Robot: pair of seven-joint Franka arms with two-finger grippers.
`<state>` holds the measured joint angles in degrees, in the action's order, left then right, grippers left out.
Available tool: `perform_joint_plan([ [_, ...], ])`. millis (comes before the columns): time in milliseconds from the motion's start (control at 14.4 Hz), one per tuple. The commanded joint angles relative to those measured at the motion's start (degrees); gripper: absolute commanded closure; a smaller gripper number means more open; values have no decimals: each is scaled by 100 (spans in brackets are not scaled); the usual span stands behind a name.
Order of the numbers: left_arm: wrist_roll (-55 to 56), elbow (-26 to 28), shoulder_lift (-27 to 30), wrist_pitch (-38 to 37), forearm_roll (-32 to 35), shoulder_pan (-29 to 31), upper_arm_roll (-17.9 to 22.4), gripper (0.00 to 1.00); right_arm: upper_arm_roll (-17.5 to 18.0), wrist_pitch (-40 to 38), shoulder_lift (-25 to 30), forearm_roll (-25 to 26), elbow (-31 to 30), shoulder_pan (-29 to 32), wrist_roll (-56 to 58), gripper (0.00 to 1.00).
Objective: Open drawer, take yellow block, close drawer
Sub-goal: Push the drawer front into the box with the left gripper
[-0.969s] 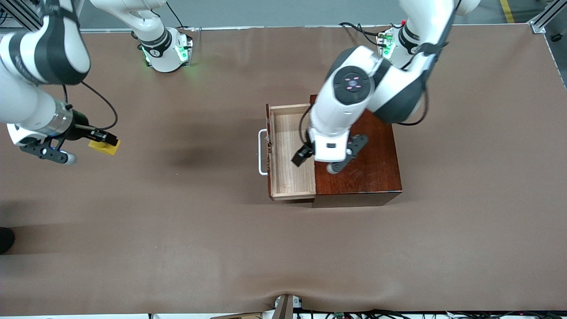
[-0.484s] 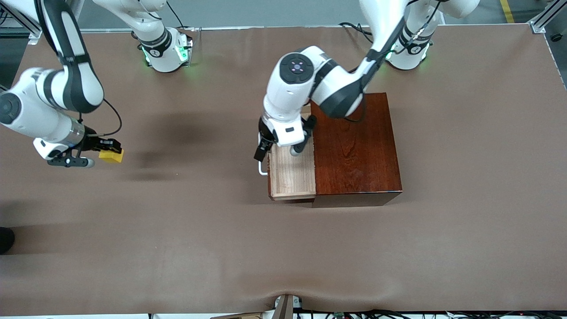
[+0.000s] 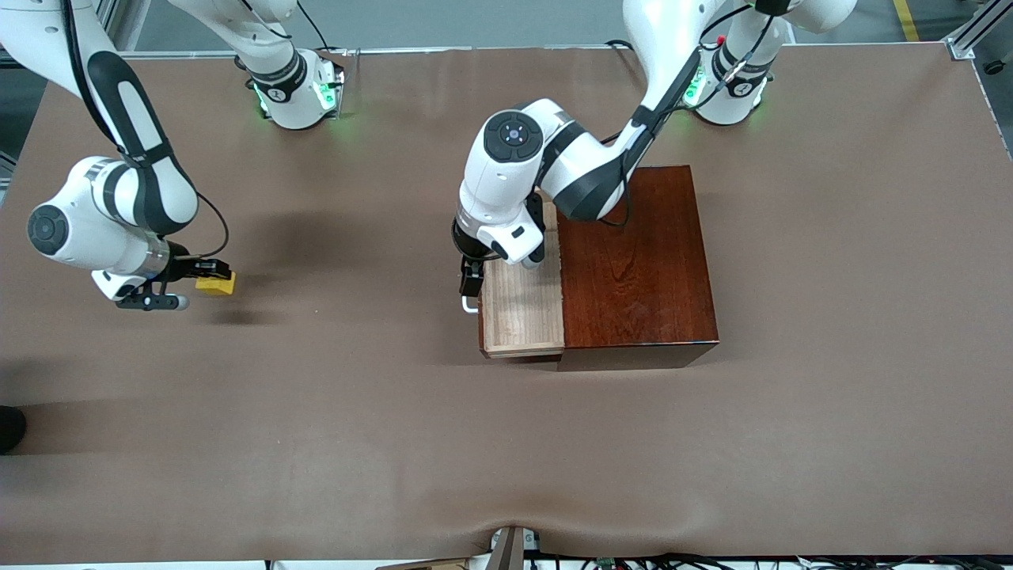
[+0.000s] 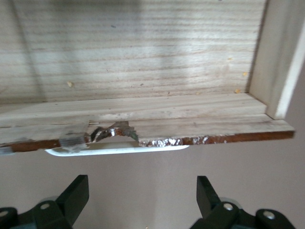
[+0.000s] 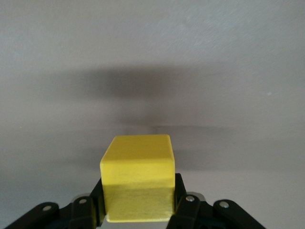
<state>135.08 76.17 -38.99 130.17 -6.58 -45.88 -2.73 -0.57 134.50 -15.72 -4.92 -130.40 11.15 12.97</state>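
The dark reddish-brown wooden box (image 3: 637,261) stands mid-table with its pale-wood drawer (image 3: 522,305) pulled out toward the right arm's end; the drawer floor is bare. The white bar handle (image 3: 468,304) shows below the drawer front in the left wrist view (image 4: 119,150). My left gripper (image 3: 472,279) is open, above the handle, fingers (image 4: 76,195) apart with only table between them. My right gripper (image 3: 207,280) is shut on the yellow block (image 3: 216,284), held just above the table near the right arm's end; the block fills the jaws in the right wrist view (image 5: 138,183).
The brown table mat (image 3: 356,412) stretches all round the box. Both arm bases (image 3: 297,87) stand along the table's edge farthest from the front camera. The drawer front has a chipped patch (image 4: 112,133) above the handle.
My left gripper has moved from over the box and drawer down toward the handle. My right gripper has lowered with the yellow block, drifting toward the box. The drawer has not moved.
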Motion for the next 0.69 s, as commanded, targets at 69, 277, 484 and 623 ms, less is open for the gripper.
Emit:
perform_joint_plan([
  [69,282,-190,-284,237,122,-149,45,0,57,112,122,-325,-266,-192,-223,93],
  [277,265,-164,-302,132,226,-158,45,0,57,111,148,-326,-345,-394,-734,92],
  [484,256,-164,-293,-315,368,-167,36,0,57,295,139,-326,-521,-430,-1024,88],
  [623,256,-155,-285,-535,377,-167,27,0,57,357,122,-326,-530,-439,-1025,87],
])
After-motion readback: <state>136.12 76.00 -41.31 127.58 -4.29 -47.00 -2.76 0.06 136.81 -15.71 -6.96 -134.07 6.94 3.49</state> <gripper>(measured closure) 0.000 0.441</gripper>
